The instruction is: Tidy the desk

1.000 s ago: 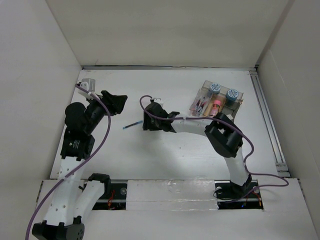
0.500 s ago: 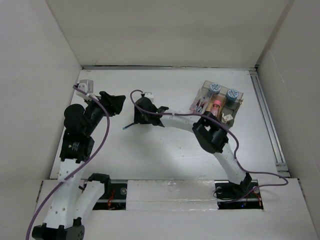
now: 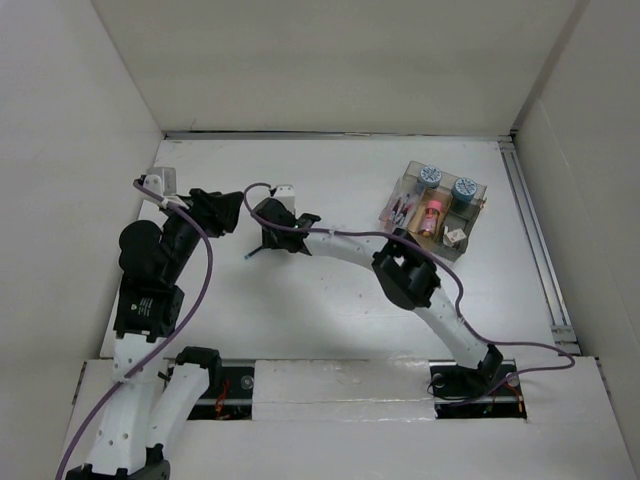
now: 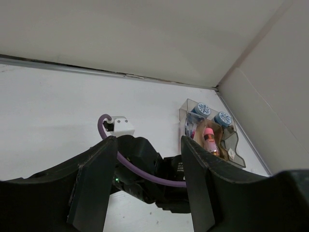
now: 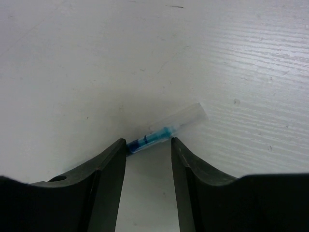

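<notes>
**A:** So, where does the desk (image 3: 330, 300) stand right now?

**B:** It is the white tabletop filling the floor of the walled enclosure, hard and flat, and it won't give under anything. The loose item is a blue pen (image 5: 164, 129) with a clear cap, lying flat on the desk's left-centre, well apart from the clear compartmented tray (image 4: 236, 145) at the far right.

**A:** And the right gripper (image 5: 148, 142)?

**B:** It is down over the pen. Its fingers (image 5: 108, 183) are parted, with the pen's blue end lying slantwise in the gap between them. One tip looks to be touching the pen, but I see no pinch on it.

**A:** The left gripper (image 4: 148, 138)?

**B:** It hovers just beside the right wrist, jaws apart, with nothing between them.

**A:** How will that pen handle?

**B:** I'd judge it light, stiff and smooth. It is round enough to roll or skid on the slick surface if one finger nudges it first, and because it lies askew to the jaws, it could pivot as they close.

**A:** Where should it be held?

**B:** Across the blue barrel rather than the clear cap, since the cap might slide off. The tips should be low, almost on the tabletop, since the pen sits so flat.

**A:** Then where does it go?

**B:** Probably to the tray, though that's my guess from the task.
</notes>
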Controlling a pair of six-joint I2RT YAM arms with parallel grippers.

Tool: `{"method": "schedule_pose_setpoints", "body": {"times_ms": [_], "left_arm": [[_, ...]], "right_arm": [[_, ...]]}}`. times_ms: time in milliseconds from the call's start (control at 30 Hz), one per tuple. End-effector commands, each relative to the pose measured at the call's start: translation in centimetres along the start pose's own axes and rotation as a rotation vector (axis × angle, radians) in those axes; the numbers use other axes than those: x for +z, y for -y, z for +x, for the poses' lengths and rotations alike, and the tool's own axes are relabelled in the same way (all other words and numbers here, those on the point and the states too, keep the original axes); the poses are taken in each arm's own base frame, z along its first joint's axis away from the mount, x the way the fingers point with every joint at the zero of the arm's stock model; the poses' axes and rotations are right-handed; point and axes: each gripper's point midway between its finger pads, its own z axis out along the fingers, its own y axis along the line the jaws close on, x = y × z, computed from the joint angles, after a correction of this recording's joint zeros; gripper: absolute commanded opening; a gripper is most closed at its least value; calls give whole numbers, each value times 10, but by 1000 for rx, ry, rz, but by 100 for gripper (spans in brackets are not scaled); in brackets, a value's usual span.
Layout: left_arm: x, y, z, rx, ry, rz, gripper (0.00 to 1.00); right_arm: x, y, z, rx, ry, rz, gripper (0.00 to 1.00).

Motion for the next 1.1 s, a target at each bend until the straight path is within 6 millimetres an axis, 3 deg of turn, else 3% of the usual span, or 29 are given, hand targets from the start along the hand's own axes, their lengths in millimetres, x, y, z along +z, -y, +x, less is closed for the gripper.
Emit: {"method": "schedule_pose_setpoints", "body": {"times_ms": [0,233,333,367,467,533,567,633,700,767,800,833,900,933,967,1000,1033,1067], "left_arm": [[-7,9,-25,33,78,16,51],[-8,11,-25,33,80,26,51],[-8,10,-24,33,80,24,51],[-8,10,-24,33,80,24,51],[-6,9,-22,31,72,22,51],[-6,9,-20,30,66,22,51],[-5,9,-19,28,64,25,51],[-4,9,-16,25,56,35,51],[0,9,-13,18,41,38,51],[2,9,-9,15,31,45,51],[2,9,-8,12,26,51,51],[3,9,-6,10,23,53,51],[6,7,-4,5,12,49,52],[8,7,-2,2,3,50,52],[11,6,2,-3,-13,53,52],[12,9,7,-6,-36,75,53],[13,9,12,-12,-53,83,53],[18,10,11,-10,-52,96,54]], "right_arm": [[2,17,27,-115,-53,117,47],[5,17,36,-162,-83,133,54],[2,28,42,-180,-93,160,41],[1,33,45,-186,-99,171,32],[-15,51,45,-197,-82,200,21],[-23,64,49,-200,-74,220,20],[-25,85,69,-230,-109,252,21],[-36,86,65,-222,-95,227,21],[-39,106,79,-235,-123,252,13],[-47,110,80,-221,-125,246,1],[-47,120,84,-200,-131,253,0],[-52,117,83,-181,-131,227,0],[-69,108,50,-63,-72,146,0],[-72,121,49,-8,-98,116,0],[-90,116,21,58,-46,50,0],[-95,113,1,126,2,-7,0],[-96,136,-9,190,-1,-11,0],[-102,142,-25,236,27,-28,0]]}}
